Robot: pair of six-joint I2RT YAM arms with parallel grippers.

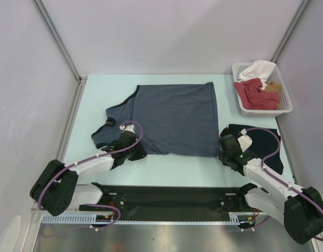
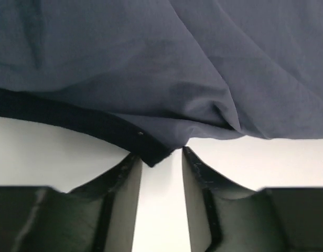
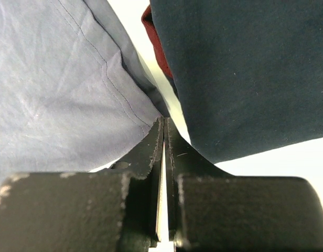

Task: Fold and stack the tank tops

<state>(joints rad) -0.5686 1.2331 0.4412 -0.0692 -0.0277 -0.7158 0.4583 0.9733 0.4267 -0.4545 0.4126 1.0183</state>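
L end effector (image 2: 160, 153) half-open, slate-blue top (image 1: 177, 118) hem at jaws; R end effector (image 3: 164, 122) clenched.

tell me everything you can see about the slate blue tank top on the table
The slate-blue tank top is thin, soft, lightly creased cloth with darker trim at its openings. It lies flat on the pale table, neck and straps to the left, hem to the right. The left jaws stand apart around its near trimmed edge; the right jaws are shut at its near right corner. No lettering shows.
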